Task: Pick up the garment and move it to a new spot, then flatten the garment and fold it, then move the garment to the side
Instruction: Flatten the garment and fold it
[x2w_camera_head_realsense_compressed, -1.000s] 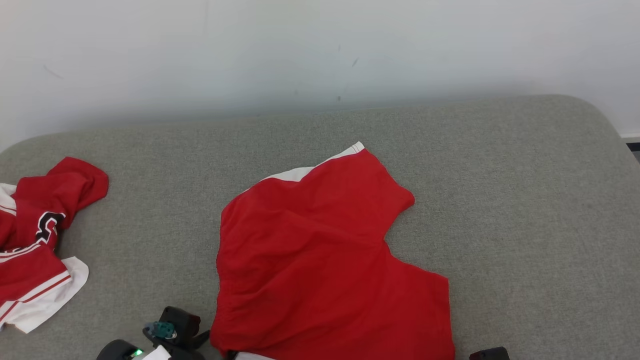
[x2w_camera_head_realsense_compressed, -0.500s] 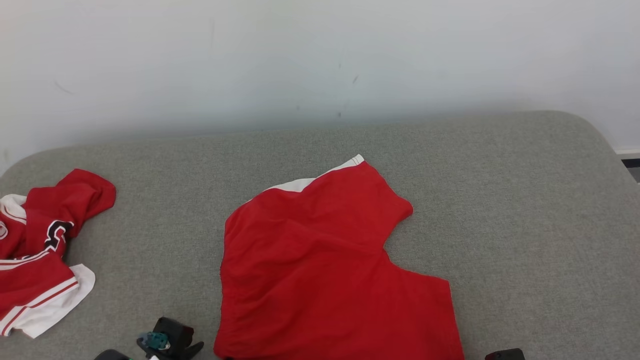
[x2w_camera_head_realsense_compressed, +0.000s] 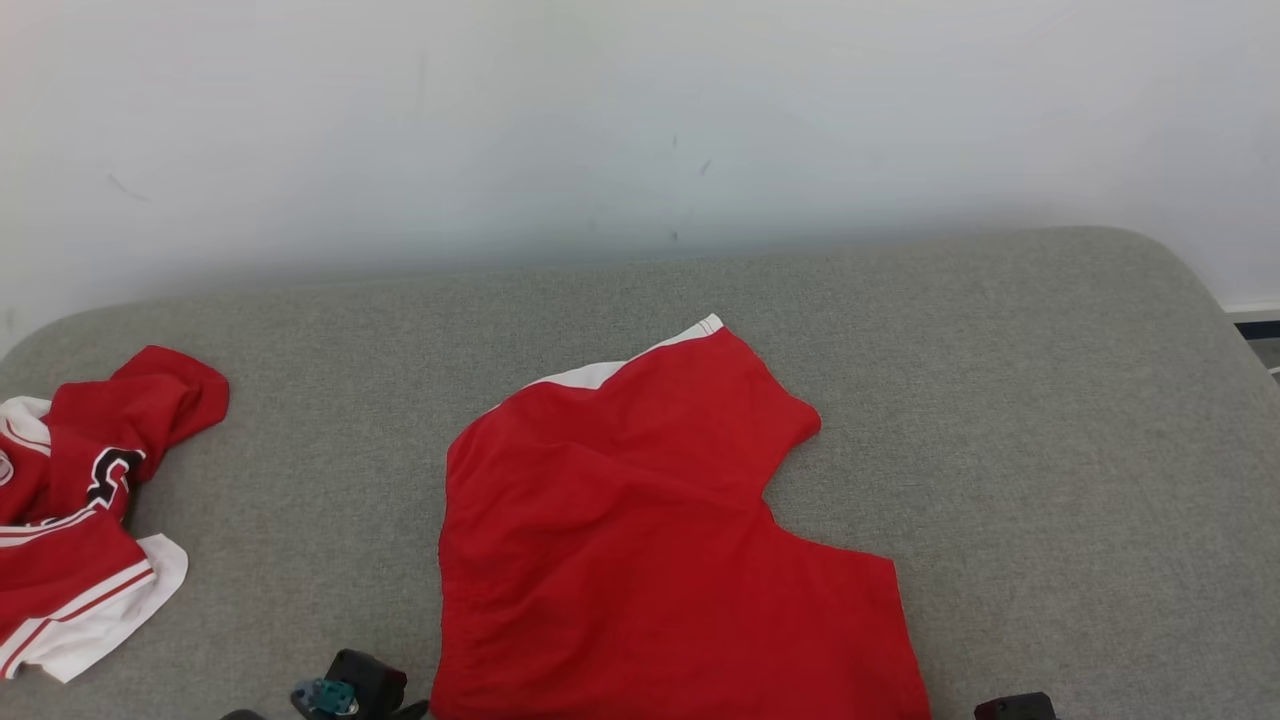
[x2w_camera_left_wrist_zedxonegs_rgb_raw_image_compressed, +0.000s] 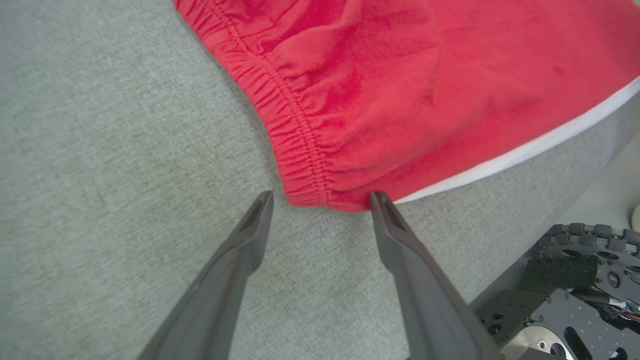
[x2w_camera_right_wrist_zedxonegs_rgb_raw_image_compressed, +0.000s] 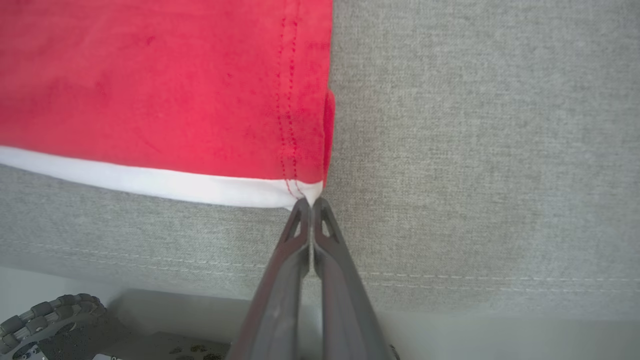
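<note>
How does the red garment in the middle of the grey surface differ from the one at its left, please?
The middle garment lies spread nearly flat; the left garment is crumpled in a heap. The middle garment is plain red with a white edge; the left garment bears black lettering and striped trim. Both are red and white and rest on the grey surface.
</note>
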